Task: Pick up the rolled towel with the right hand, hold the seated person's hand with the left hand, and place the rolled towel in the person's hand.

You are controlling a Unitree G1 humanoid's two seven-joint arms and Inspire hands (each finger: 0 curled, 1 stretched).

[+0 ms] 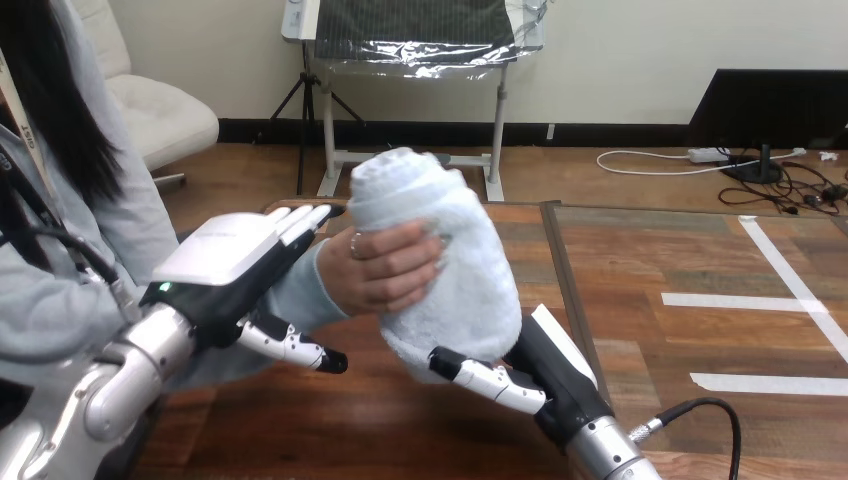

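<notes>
Head view. The rolled towel [445, 250] is off the table [650, 330], held in the air near the middle of the scene. It stands roughly upright, with its top leaning to the left and its lower end nearer and to the right.

The person's hand [385, 268] comes in from the left and is wrapped round the middle of the towel, fingers across its near face.

Right hand [545, 365]: it rises from the near right and meets the towel's lower end. Its palm is against the towel's lower right side and its thumb [490, 380] is stretched across the near underside, touching the cloth. Finding: open against the rolled towel, not grasping it. Both this hand and the person's hand are on the towel.

Left hand [225, 260]: it rises from the near left, white back uppermost, just left of the person's hand. Its fingers [305, 220] are straight and run along the far side of the person's hand, touching it. Its thumb [295, 347] points right on the near side, under the grey sleeve [300, 300]. The wrist lies between the two. Finding: released, nothing curled round the wrist.
</notes>
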